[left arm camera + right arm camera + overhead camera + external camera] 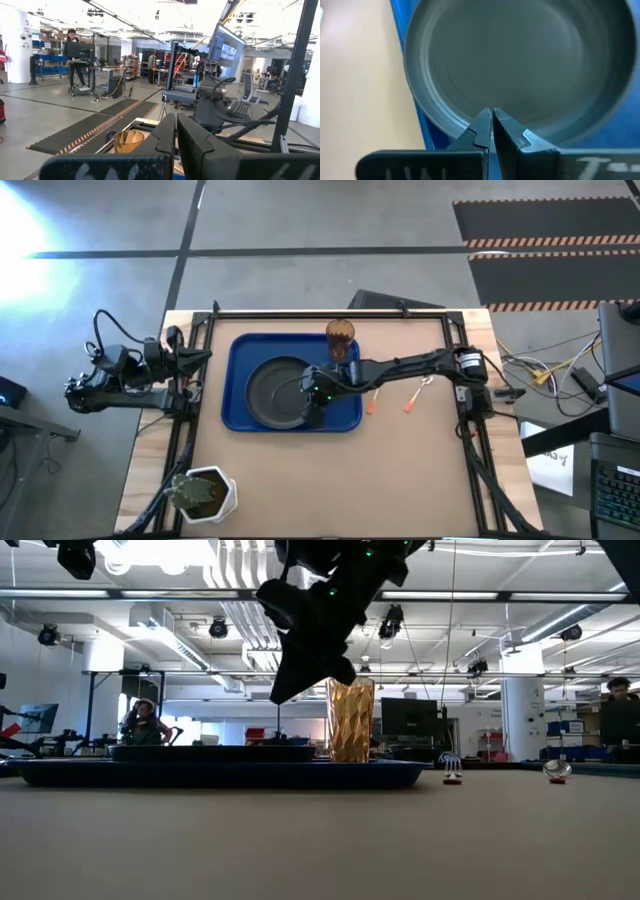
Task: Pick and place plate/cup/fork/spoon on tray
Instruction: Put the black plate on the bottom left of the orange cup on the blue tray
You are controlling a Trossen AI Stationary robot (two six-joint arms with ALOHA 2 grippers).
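Right gripper (pixel 312 412) pinched shut on nothing, hanging over the plate's (pixel 272 392) near rim, plate sitting in the tray (pixel 236 380). Cup (pixel 340 338) upright at tray's far corner. Fork (pixel 452 769) and spoon (pixel 557 771) off-tray, probably next. Left gripper (pixel 176 142) shut, parked aside.

The tray (pixel 235 380) is showing a strong blue against the pale tan worktop (pixel 330 470), and the plate (pixel 270 390) on it is looking dark grey-black with faint ring-shaped shading. The cup (pixel 341 337) is glowing amber-brown with a ribbed pattern, while the fork (pixel 372 402) and the spoon (pixel 415 396) are showing orange handles and silver metal ends. A white pot (pixel 205 493) is carrying a green plant, and black-and-orange striped edging is running along the dark floor mats (pixel 545 240).
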